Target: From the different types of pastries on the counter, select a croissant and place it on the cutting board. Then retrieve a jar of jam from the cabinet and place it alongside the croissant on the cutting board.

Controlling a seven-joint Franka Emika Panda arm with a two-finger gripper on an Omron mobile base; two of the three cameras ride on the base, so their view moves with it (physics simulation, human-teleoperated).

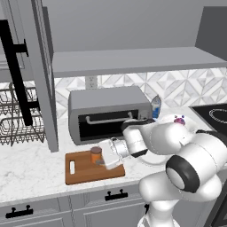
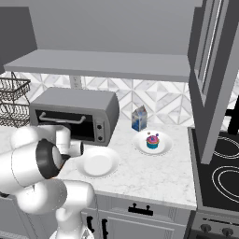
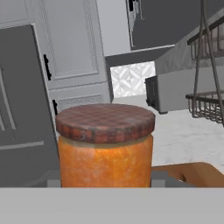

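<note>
pincer (image 1: 103, 162): closed on the jar of jam (image 1: 96, 155) (checked lid up) | jar: held upright between the fingers, over the cutting board (image 1: 84, 170), at its middle part | board: lying on the surface (image 1: 31, 173)

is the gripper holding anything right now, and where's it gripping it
Yes: the gripper is shut on the jar of jam, gripping its orange body low down, below the brown lid, over the cutting board.
</note>
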